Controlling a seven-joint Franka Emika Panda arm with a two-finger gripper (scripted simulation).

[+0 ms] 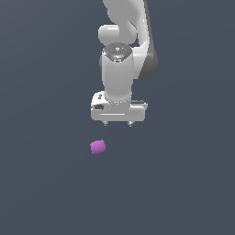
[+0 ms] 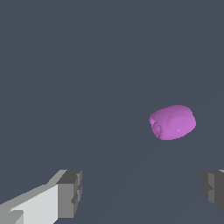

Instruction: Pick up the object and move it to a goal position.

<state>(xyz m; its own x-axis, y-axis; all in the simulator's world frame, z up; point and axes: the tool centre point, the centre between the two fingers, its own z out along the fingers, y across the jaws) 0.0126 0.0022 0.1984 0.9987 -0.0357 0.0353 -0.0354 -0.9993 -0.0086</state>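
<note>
The object, a small magenta-purple rounded lump (image 1: 97, 147), lies on the dark grey floor. In the exterior view it is below and slightly to the exterior view's left of my white gripper (image 1: 118, 123), and apart from it. The gripper points straight down, and only the short tips of its fingers show under the hand. In the wrist view the lump (image 2: 172, 122) lies on the floor beyond the two grey fingertips (image 2: 70, 192), outside the gap between them. The jaws stand wide apart and hold nothing.
The floor (image 1: 46, 183) is a plain dark grey surface with no other objects on it. The white arm (image 1: 121, 36) rises above the gripper toward the top of the exterior view.
</note>
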